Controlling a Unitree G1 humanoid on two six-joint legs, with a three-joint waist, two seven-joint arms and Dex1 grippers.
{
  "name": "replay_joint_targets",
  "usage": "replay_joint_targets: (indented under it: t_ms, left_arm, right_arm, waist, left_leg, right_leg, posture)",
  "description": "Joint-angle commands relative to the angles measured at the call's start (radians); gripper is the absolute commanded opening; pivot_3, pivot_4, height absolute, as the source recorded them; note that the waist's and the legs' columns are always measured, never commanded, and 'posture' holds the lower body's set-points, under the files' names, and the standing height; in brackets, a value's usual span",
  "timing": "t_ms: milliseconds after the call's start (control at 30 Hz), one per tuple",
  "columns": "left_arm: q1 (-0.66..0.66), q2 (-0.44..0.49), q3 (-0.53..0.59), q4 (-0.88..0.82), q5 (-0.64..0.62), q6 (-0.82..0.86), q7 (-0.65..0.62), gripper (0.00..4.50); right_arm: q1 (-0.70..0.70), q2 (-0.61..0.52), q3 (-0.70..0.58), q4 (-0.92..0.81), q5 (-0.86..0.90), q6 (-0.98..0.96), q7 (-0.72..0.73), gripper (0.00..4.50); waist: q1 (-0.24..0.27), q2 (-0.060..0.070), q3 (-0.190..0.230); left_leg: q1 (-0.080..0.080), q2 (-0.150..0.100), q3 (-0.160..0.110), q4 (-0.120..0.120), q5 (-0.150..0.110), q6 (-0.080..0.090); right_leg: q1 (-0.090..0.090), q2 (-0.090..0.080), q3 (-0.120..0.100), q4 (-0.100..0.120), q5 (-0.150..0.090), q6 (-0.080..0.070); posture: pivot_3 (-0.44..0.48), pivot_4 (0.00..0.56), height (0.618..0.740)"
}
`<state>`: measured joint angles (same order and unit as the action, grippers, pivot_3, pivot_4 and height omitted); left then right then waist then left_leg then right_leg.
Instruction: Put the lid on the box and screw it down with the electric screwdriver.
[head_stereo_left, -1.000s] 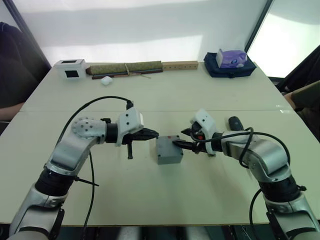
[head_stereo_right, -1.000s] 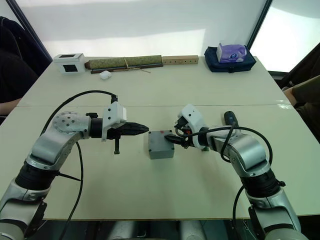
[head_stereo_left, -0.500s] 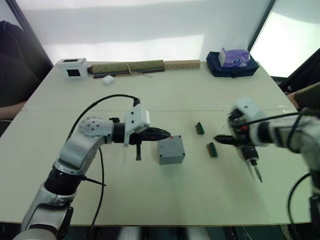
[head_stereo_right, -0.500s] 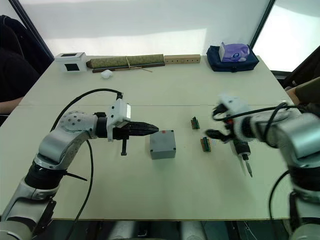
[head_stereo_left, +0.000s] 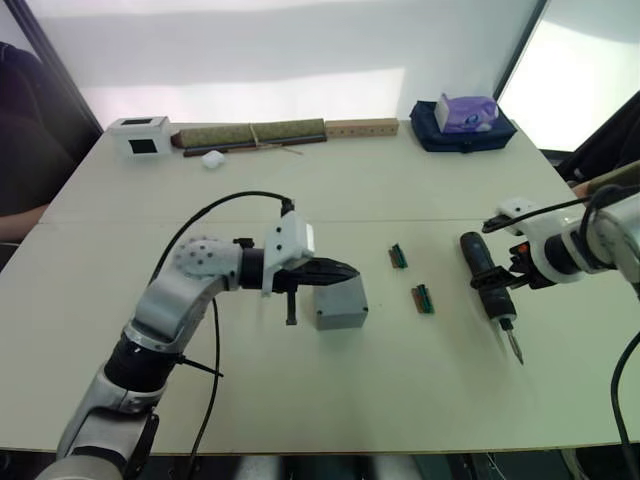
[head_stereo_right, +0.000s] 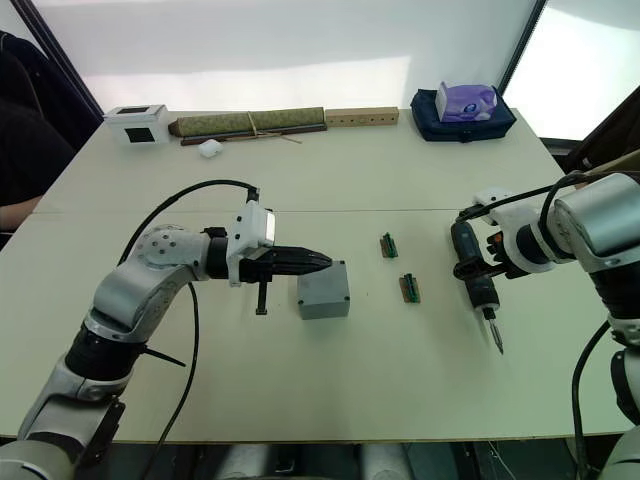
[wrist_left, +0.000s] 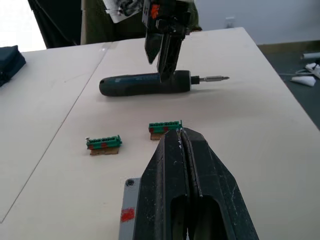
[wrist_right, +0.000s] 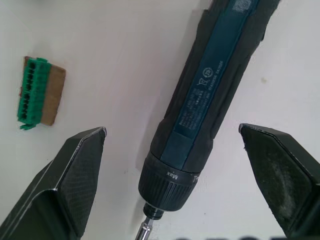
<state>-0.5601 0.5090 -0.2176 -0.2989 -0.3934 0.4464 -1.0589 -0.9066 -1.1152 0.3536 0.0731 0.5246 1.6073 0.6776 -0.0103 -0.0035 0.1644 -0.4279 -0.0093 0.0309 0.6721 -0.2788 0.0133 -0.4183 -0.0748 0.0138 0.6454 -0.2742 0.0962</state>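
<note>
A: Nearest us, what is the left hand (head_stereo_right: 318, 262) doing over the box (head_stereo_right: 323, 291)?

B: Its fingers are pressed together, holding nothing, and the tips lie over the box's top. My guess is it is waiting above the box in the middle of the table (head_stereo_right: 330, 390) while the tool is fetched. The box's top looks flat and grey, and the left wrist view shows a screw hole at one corner and a red mark beside it. Whether the lid is already seated I cannot tell.

A: And the right hand (head_stereo_left: 508, 275)?

B: Spread wide, poised over the screwdriver (head_stereo_left: 489, 290), one finger (wrist_right: 75, 175) on each side of the barrel, nothing gripped yet. The tool lies flat toward the table's right edge, bit pointing at the near edge. The hand straddles the thick body just behind the collar, which I take as lining up for a grasp where the tool will balance.

A: What sits between them?

B: Two green terminal blocks (head_stereo_right: 409, 288), apart from each other, on the bare table between box and screwdriver. They seem spare parts, out of the way.

A: Farther back?

B: Along the far edge: a white box (head_stereo_right: 136, 124) near the left corner, a long rolled mat (head_stereo_right: 250, 124) beside it, and a purple tissue box (head_stereo_right: 463, 102) toward the right corner. All well clear of the work.
</note>
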Motion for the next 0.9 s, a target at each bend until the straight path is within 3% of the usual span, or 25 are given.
replay_joint_targets:
  t_ms: [33,433,667,800,900]
  left_arm:
    - [0.004,0.002,0.020,-0.052,-0.009,-0.004,0.026,0.00]
    - [0.039,0.030,0.050,-0.116,-0.051,0.021,0.055,0.00]
    - [0.040,0.042,0.063,-0.116,-0.077,0.031,0.057,0.00]
    - [0.040,0.061,0.065,-0.103,-0.070,0.027,0.052,0.00]
    - [0.048,0.073,0.068,-0.081,-0.066,0.015,0.049,0.00]
  right_arm:
    - [-0.053,0.021,0.052,0.113,-0.040,-0.013,0.029,4.45]
    - [-0.119,0.162,0.157,0.373,-0.133,-0.097,0.114,4.45]
    - [-0.124,0.169,0.147,0.386,-0.163,-0.098,0.148,2.00]
    - [-0.152,0.154,0.084,0.342,-0.158,-0.066,0.140,1.81]
    - [-0.176,0.160,-0.032,0.234,-0.106,-0.059,0.152,1.81]
  waist:
    - [-0.001,0.000,0.000]
    - [-0.003,0.000,0.000]
    - [-0.003,0.000,0.000]
    - [-0.003,0.000,0.000]
    - [-0.005,0.003,0.002]
  left_leg:
    - [0.000,0.000,0.000,0.000,0.000,0.000]
    - [0.000,0.000,0.000,0.001,0.000,0.000]
    - [0.000,0.001,0.000,0.003,0.000,0.000]
    - [0.000,0.001,0.000,0.003,0.000,0.000]
    - [0.000,0.001,0.000,0.003,0.000,0.000]
  right_leg:
    - [0.000,0.000,0.000,0.000,0.000,0.000]
    - [0.000,0.003,0.001,0.001,0.001,0.001]
    - [0.001,0.004,0.000,0.002,0.001,0.002]
    - [0.001,0.005,0.000,0.002,0.001,0.002]
    - [0.000,0.005,0.001,0.003,0.001,0.002]
  posture:
    - [0.000,0.150,0.740]
    - [0.000,0.150,0.740]
    - [0.000,0.150,0.740]
    - [0.000,0.150,0.740]
    - [0.000,0.150,0.740]
